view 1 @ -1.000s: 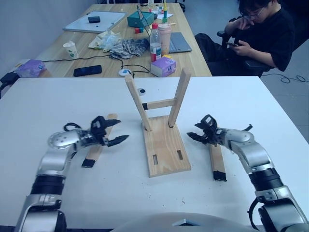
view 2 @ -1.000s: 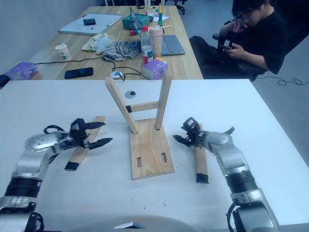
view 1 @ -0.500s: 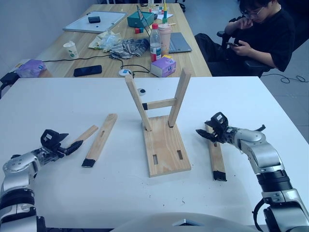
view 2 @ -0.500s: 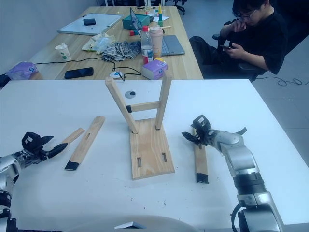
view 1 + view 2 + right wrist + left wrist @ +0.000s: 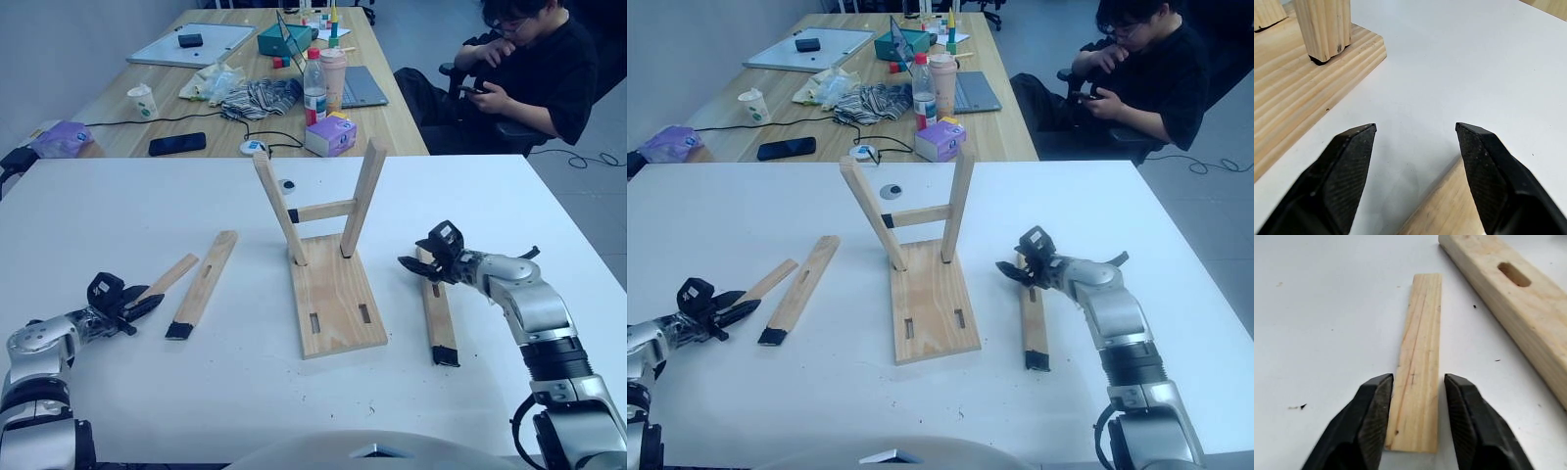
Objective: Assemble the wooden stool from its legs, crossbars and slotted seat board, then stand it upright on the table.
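I read left gripper (image 5: 1417, 380) part-open, fingers straddling end of loose crossbar (image 5: 1418, 347), flat on table (image 5: 147, 196) just beside slotted leg (image 5: 203, 282). Right gripper (image 5: 1415, 126) spread wide, gripping nothing, low between seat board (image 5: 333, 304) and second loose leg (image 5: 438, 318). Fitted legs (image 5: 281, 211) stand in board.

My arms (image 5: 521, 305): silver shells, black joints; left claw (image 5: 145, 305) and right claw (image 5: 416, 268) matte black, pads (image 5: 1374, 417) finely ribbed, black cable (image 5: 528, 254) at right wrist.

Bright, even overhead light; soft shadows
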